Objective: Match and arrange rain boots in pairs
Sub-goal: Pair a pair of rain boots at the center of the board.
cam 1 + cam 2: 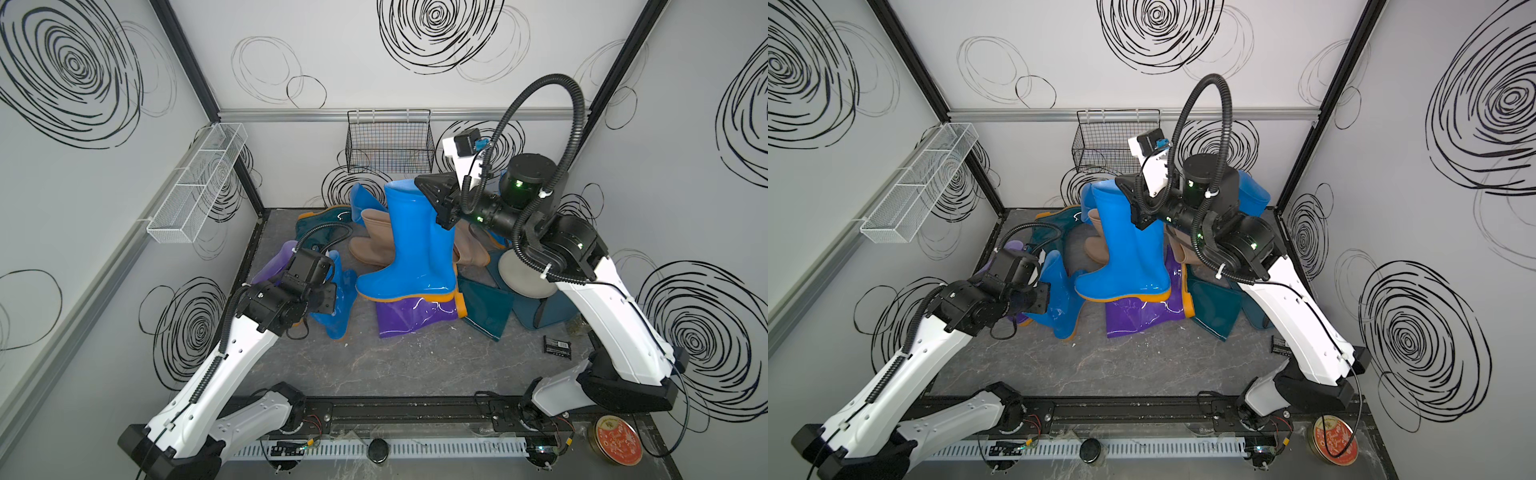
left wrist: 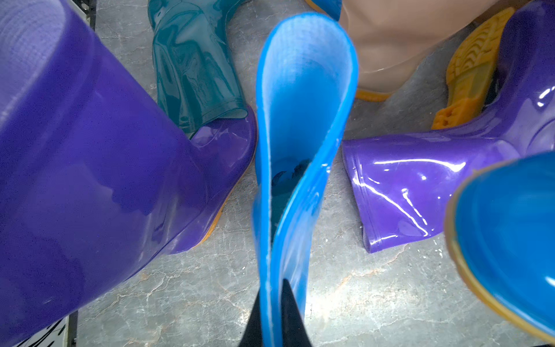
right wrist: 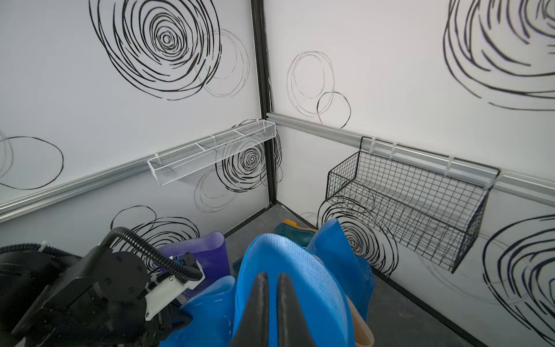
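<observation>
Boots [image 1: 374, 249] are heaped at the middle and rear of the table [image 1: 395, 370]. The right gripper [image 3: 271, 275] is clamped on the top cuff of the upright blue boot [image 1: 409, 257], whose orange sole sits over a purple boot [image 1: 411, 318] lying on its side; contact between them cannot be determined. The left gripper [image 2: 271, 290] is clamped on the cuff of a second blue boot [image 2: 303, 90], located between that purple boot and the other purple boot [image 2: 90, 180] at the left of the heap.

Place: robot lab cell
Walls: swirl-printed panels [image 1: 332, 50], black frame posts [image 1: 190, 62]
Fixtures: wire basket [image 1: 388, 141] at 12 o'clock, arm rail [image 1: 395, 410] at 6 o'clock
</observation>
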